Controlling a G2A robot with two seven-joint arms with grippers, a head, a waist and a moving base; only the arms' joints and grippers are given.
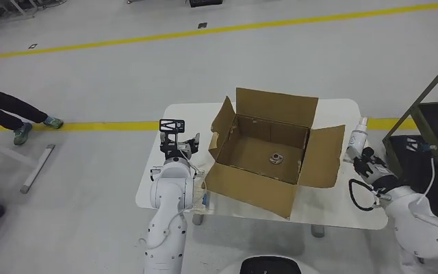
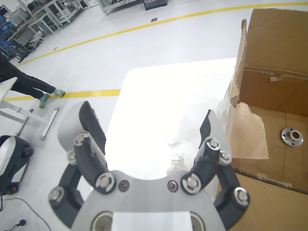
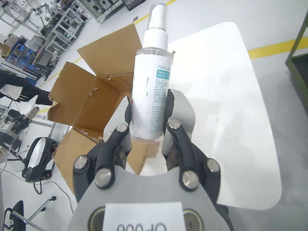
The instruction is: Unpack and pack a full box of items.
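Right gripper (image 3: 148,111) clamps the spray bottle (image 3: 150,80) low on its body, over the table (image 1: 342,205) right of the box (image 1: 250,188), left gripper (image 2: 149,123) spread empty; tall bottle may pivot or clip the flap (image 1: 327,156).

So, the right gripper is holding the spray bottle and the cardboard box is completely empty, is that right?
Not quite: the cardboard box is not empty; a metal flange lies on its floor, in the top view. The right gripper does hold the spray bottle.
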